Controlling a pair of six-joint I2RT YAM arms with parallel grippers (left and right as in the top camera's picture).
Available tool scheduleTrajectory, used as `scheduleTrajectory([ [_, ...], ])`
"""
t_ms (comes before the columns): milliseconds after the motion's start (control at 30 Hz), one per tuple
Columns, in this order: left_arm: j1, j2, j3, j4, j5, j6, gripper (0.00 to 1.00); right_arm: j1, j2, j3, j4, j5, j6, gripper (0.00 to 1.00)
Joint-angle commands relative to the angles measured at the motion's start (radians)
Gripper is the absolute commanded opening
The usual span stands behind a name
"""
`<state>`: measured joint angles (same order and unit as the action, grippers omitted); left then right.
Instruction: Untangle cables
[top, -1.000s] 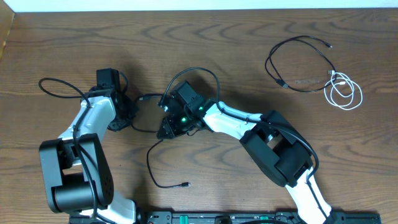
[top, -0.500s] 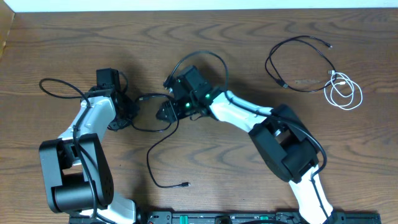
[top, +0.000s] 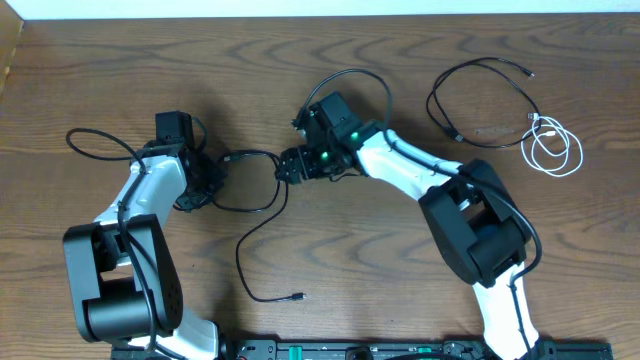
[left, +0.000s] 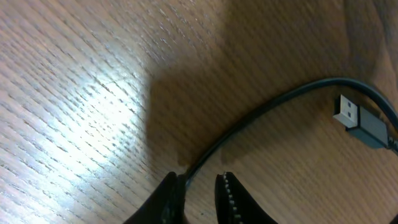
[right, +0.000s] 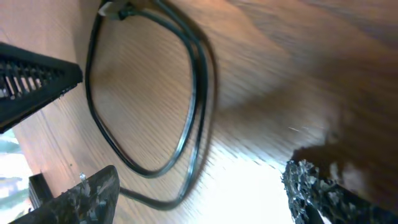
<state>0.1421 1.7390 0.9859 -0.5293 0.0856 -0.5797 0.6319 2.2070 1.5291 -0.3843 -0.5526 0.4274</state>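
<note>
Slack first, then separation. At left of centre in the overhead view: left gripper (top: 208, 172), jaws only a narrow gap apart in the left wrist view, with black cable (left: 261, 112) threaded between them and lying against the finger (left: 169, 196) at lower left. Looks loosely caged rather than pinched. Close down on that strand before any pull, or risk letting it slide out. Keep clear of the flat plug (left: 357, 118) at right of that frame, lying just beside the strand.

Further right, at the centre of the overhead frame: apparently the same cable, looping down toward the lower middle and ending in a small plug (top: 298, 297) near the bottom edge. Just right of that loop: right gripper (top: 289, 165), jaws spread wide and holding nothing, with a doubled run of cable ahead of them in the right wrist view. Pick one strand of that doubled run only, well away from the left grip. Draw it rightward slowly, low along table (top: 330, 40), and watch for any crossing that tightens. Stop and ease back if the whole loop drags as one.

At upper right, well apart from both grippers: second black cable (top: 431, 100) and white cable (top: 545, 125), lying close together at their plug ends. Leave alone for now.
</note>
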Motion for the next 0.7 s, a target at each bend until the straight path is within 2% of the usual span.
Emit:
scheduleTrajectory([
  [0, 0.002, -0.007, -0.027, -0.008, 0.016, -0.005, 0.20, -0.023, -0.010, 0.005, -0.030, 0.019, -0.010, 0.82],
  [433, 0.002, -0.005, -0.089, 0.008, 0.063, -0.006, 0.19, -0.062, 0.000, -0.006, -0.047, -0.016, -0.025, 0.81],
  [500, 0.002, -0.005, -0.089, 0.005, 0.103, -0.005, 0.09, -0.062, 0.005, -0.007, -0.055, -0.016, -0.024, 0.77],
  [667, -0.011, -0.005, -0.089, -0.011, 0.143, -0.005, 0.07, -0.062, 0.019, -0.007, -0.074, -0.017, -0.024, 0.73],
])
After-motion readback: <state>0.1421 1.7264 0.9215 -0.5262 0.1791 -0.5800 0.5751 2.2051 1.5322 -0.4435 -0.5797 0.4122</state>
